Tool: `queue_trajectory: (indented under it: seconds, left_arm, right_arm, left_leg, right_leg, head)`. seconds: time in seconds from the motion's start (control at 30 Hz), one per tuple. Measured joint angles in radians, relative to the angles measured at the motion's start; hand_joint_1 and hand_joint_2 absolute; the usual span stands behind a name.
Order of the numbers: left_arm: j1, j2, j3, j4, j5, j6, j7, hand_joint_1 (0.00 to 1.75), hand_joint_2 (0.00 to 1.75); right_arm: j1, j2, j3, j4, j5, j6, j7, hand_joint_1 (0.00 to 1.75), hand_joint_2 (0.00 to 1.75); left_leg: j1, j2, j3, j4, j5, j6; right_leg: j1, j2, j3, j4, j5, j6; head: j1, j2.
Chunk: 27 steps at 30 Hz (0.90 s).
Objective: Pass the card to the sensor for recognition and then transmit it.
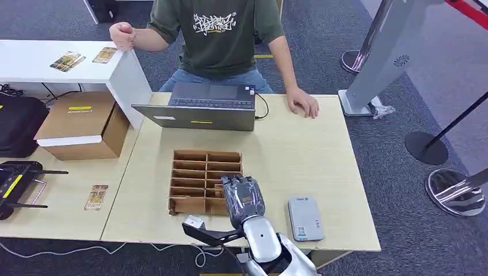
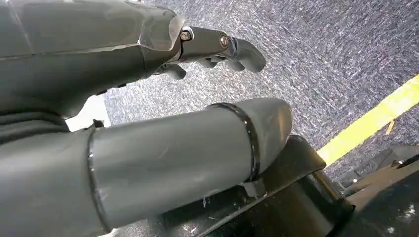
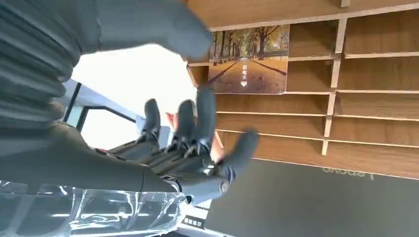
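Careful: your right hand (image 1: 243, 198) hovers with fingers spread, holding nothing, over the divided box (image 1: 202, 167); closing carelessly could snag a partition instead of the card (image 3: 249, 61).

"Lenovo", upside down, on the laptop (image 3: 316, 202) lid.

An open grey laptop (image 1: 198, 106) is set at the far side of the wooden table (image 1: 299, 155), where a person's hand (image 1: 303, 103) is rested to its right. A cardboard box (image 1: 80, 123) is placed to the left, beside a white table (image 1: 34, 60). A black bag (image 1: 17, 123) is seen at far left.
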Motion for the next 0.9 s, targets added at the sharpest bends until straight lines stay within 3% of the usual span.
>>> queue_trajectory:
  seconds: [0.9]
  left_arm:
    - [0.0,0.0,0.002,0.0,-0.001,0.004,-0.002,0.0,0.0]
  right_arm:
    - [-0.02,0.003,0.004,0.039,-0.023,0.002,-0.034,0.0,1.75]
  left_leg:
    - [0.0,0.0,0.0,0.0,0.0,0.0]
  right_leg:
    - [0.0,0.0,0.0,0.0,0.0,0.0]
  head:
    - [0.0,0.0]
